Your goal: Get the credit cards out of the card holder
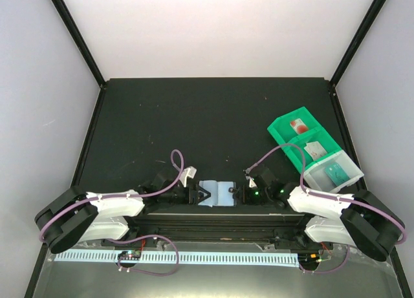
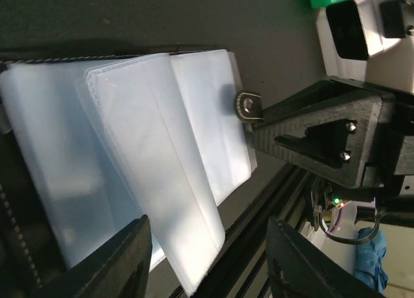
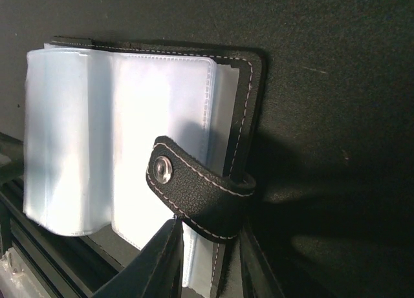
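The black card holder [image 1: 217, 194] lies open at the table's near edge, between my two grippers, with its pale blue-grey sleeves fanned out. In the right wrist view my right gripper [image 3: 210, 272] is part open at the holder's snap tab [image 3: 194, 194]. In the left wrist view my left gripper [image 2: 213, 266] is open, and a loose sleeve [image 2: 162, 181] hangs between its fingers without touching them. No card shows inside the sleeves. Credit cards lie in the tray: a red-marked one [image 1: 299, 125], a pale one [image 1: 315, 148] and a teal one [image 1: 336, 173].
A green compartment tray [image 1: 279, 131] stands at the right, with a pale bin [image 1: 315, 179] at its near end. The arms' black mounting rail [image 1: 213, 223] runs just in front of the holder. Black frame posts rise at the table's far corners.
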{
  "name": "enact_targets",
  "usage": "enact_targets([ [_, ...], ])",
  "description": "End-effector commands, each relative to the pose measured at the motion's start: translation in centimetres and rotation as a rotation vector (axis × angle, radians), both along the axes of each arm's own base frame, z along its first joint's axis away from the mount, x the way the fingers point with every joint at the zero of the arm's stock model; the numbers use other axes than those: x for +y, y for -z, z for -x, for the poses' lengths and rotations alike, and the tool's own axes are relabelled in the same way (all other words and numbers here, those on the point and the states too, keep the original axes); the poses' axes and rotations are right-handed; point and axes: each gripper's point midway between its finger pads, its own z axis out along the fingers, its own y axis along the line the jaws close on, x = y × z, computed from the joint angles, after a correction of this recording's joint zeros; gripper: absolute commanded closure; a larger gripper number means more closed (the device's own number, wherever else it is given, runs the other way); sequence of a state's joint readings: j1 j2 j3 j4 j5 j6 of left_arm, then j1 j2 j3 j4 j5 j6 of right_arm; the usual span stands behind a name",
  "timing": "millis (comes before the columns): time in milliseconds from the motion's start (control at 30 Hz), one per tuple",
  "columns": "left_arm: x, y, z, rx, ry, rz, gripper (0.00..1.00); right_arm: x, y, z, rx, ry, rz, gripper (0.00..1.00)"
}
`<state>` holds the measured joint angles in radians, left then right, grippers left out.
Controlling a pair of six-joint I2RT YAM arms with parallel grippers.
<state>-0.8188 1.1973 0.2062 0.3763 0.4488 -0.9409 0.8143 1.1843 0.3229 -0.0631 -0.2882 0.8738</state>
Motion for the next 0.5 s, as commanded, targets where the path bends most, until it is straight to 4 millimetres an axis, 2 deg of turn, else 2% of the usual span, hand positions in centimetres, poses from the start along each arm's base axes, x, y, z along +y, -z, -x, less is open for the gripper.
enact_targets([
  [0, -1.1, -2.2, -0.1, -0.030, 0.025, 0.092, 0.55, 0.5, -0.5, -0.3, -0.023, 0.008, -0.031, 0.73],
  [67, -1.2, -2.3, -0.2, -0.031, 0.026, 0.097, 0.58, 0.5, -0.5, -0.3, -0.022, 0.007, -0.032, 0.73],
  [333, -1.9, -3.1, -0.3, -0.034, 0.041, 0.137, 0.58, 0.4, -0.2, -0.2, -0.025, 0.003, -0.023, 0.73],
  [467, -3.6, -3.4, -0.2, -0.015, 0.076, 0.151, 0.63, 0.4, -0.4, -0.3, -0.037, 0.001, -0.025, 0.73],
])
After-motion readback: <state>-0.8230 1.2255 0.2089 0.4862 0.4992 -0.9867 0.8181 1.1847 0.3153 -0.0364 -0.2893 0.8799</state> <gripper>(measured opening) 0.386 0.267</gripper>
